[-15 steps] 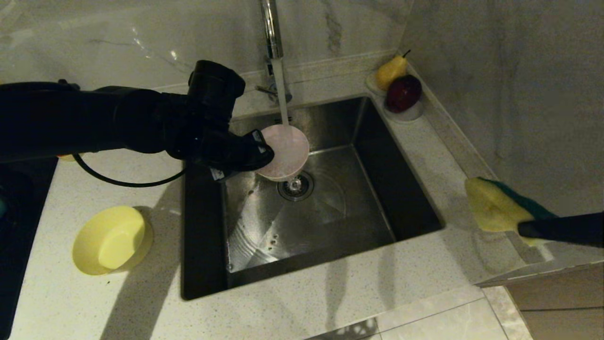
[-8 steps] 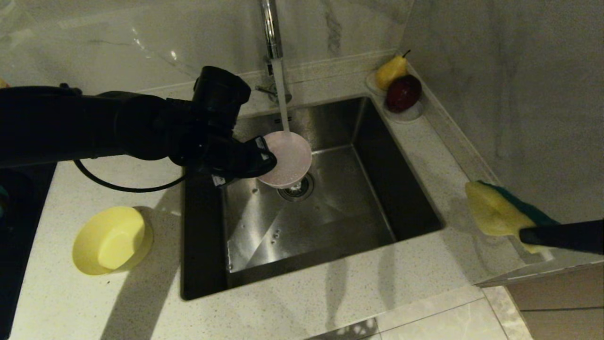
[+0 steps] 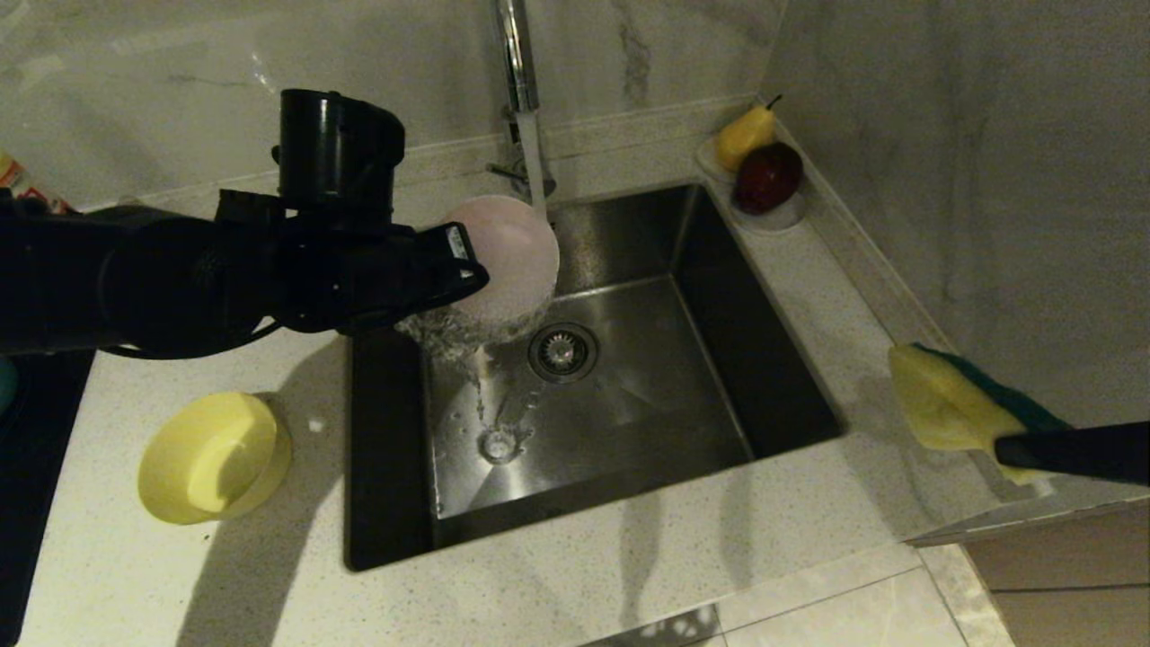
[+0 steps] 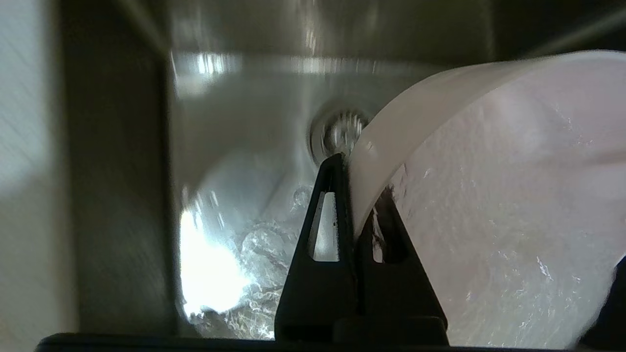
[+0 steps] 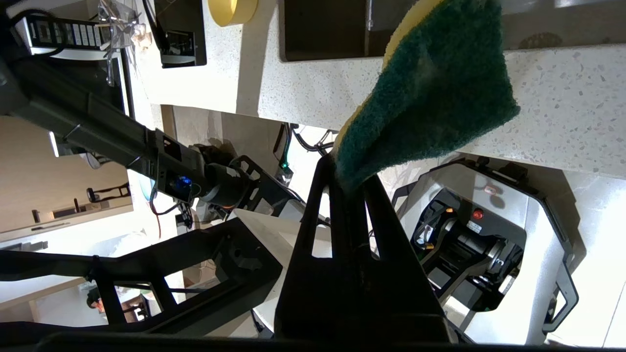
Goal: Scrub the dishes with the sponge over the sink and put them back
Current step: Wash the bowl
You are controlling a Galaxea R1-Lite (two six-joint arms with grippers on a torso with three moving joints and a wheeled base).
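Pink plastic, the bowl (image 3: 503, 256) hangs tilted over the sink (image 3: 773, 377) near its back-left corner, its rim clamped in the left pincer (image 3: 467, 270), tap water spilling off it. This looks like the rinsing step. The right pincer (image 5: 349, 188) holds the sponge (image 3: 943, 400) above the worktop's right edge, well apart from the basin. Next, sponge and bowl must meet over the sink; the basin's right half offers free room. A yellow bowl (image 3: 214, 456) waits on the left worktop.
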